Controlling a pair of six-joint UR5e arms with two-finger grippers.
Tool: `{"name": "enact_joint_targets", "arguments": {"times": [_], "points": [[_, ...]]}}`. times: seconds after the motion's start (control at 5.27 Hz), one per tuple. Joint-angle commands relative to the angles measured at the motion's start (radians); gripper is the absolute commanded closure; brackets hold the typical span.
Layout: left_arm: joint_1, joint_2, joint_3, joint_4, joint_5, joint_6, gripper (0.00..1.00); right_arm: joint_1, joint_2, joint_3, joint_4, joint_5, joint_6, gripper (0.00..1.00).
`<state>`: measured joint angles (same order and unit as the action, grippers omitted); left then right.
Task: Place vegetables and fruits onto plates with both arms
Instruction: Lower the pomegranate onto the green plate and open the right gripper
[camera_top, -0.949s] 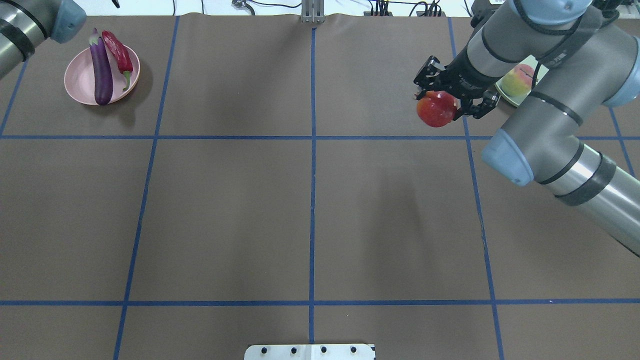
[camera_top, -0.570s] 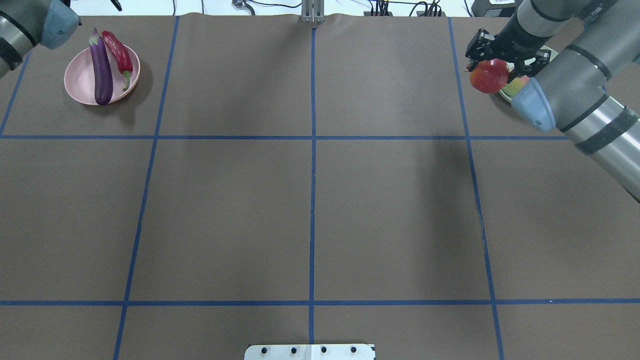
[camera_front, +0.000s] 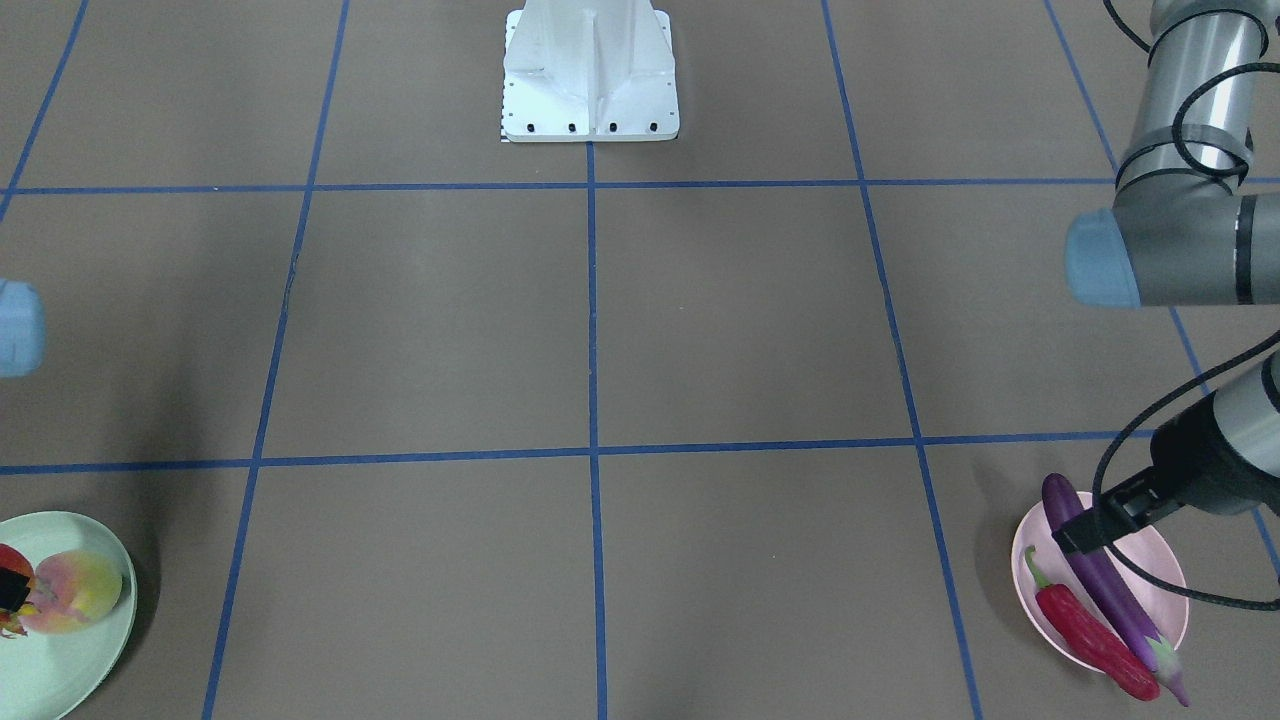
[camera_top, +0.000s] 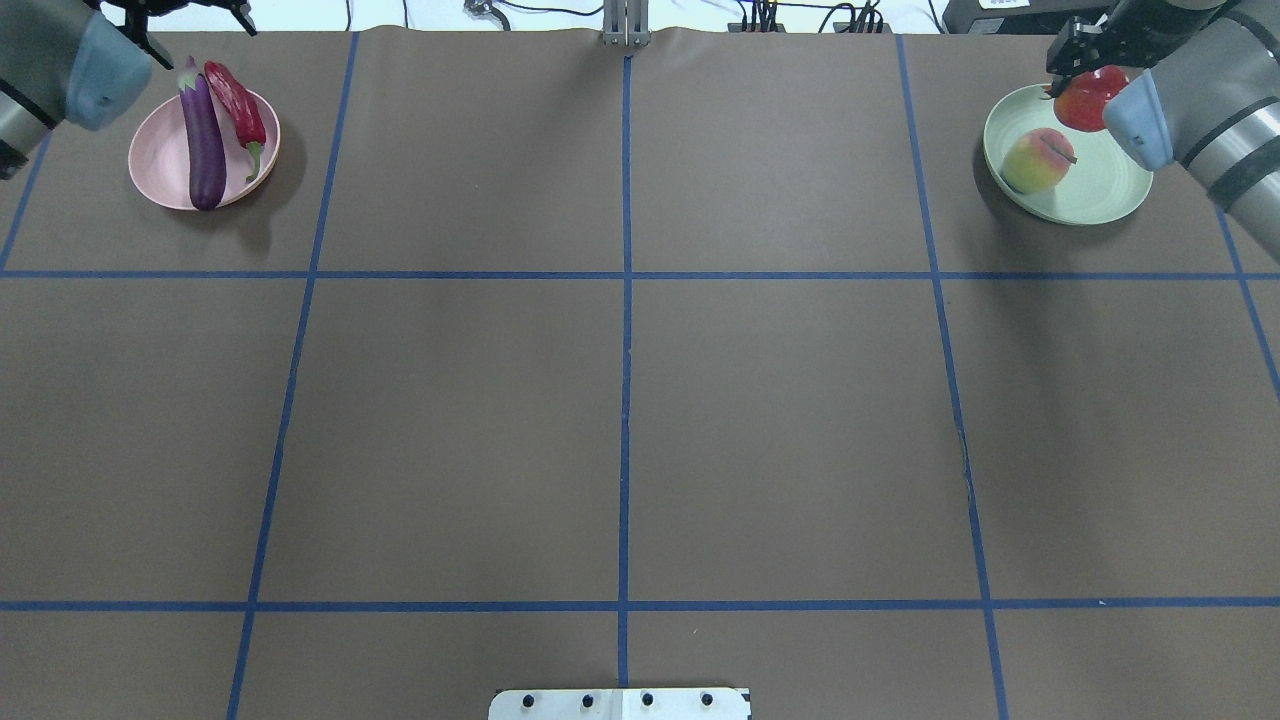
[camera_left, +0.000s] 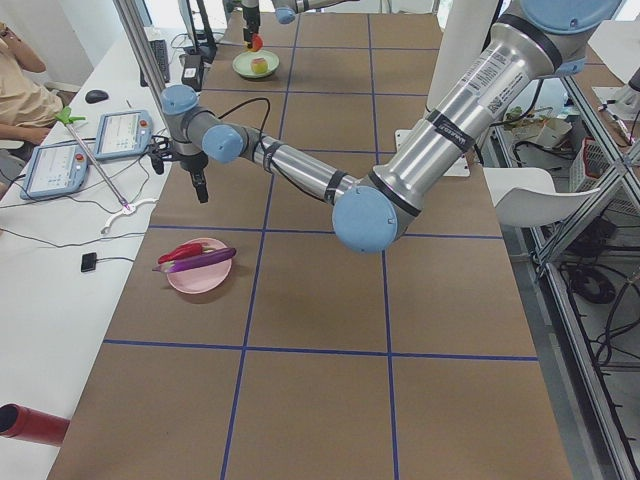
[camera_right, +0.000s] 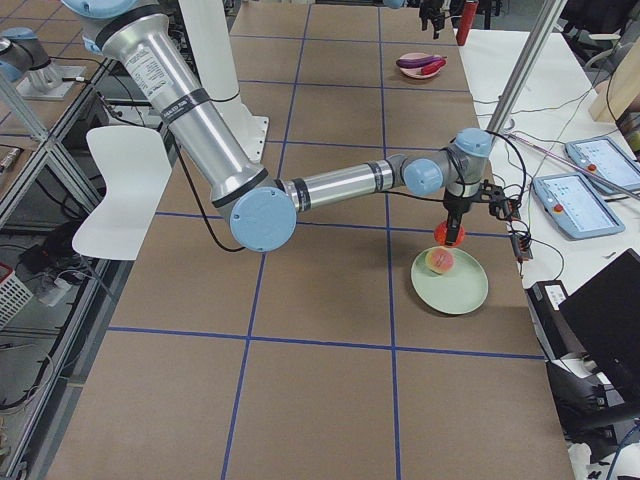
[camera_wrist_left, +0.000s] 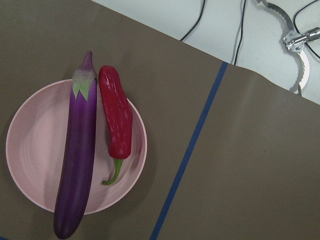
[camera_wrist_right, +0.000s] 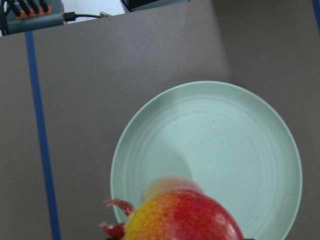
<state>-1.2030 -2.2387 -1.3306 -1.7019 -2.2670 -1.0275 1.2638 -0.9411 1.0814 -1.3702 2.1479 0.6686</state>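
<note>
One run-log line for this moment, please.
right pincer shut on glossy red-orange round fruit, above pale mint green plate holding fuzzy peach | left pincer open, empty | long purple eggplant, red chili on pale pink plate

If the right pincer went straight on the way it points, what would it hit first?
Probably the mint green plate, the held pomegranate touching first; the peach sits close, so may be bumped.

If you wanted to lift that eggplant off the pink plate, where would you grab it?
Probably from above, closing across its width near the blunt end. The eggplant lies flat and long, that end overhangs the plate, and the chili lies close beside the rest.
</note>
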Motion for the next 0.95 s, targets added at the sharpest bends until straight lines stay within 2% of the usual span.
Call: {"name": "enact_joint_targets", "arguments": {"times": [0.0,0.19,0.57,0.76], "points": [[0.016,0.025,-0.053,0.005,0.004,-0.005,0.0,0.042,0.045,-0.242,0.14,0.0,-0.038,1.0],[0.022,0.027,-0.073,0.008,0.003,-0.008,0.0,0.032,0.071,-0.276,0.154,0.006,-0.003,1.0],[0.022,0.027,-0.081,0.013,0.003,-0.008,0.0,-0.001,0.068,-0.281,0.169,0.033,0.005,1.0],[0.022,0.027,-0.081,0.013,0.003,-0.008,0.0,-0.006,0.061,-0.293,0.201,0.032,0.005,0.32]]}}
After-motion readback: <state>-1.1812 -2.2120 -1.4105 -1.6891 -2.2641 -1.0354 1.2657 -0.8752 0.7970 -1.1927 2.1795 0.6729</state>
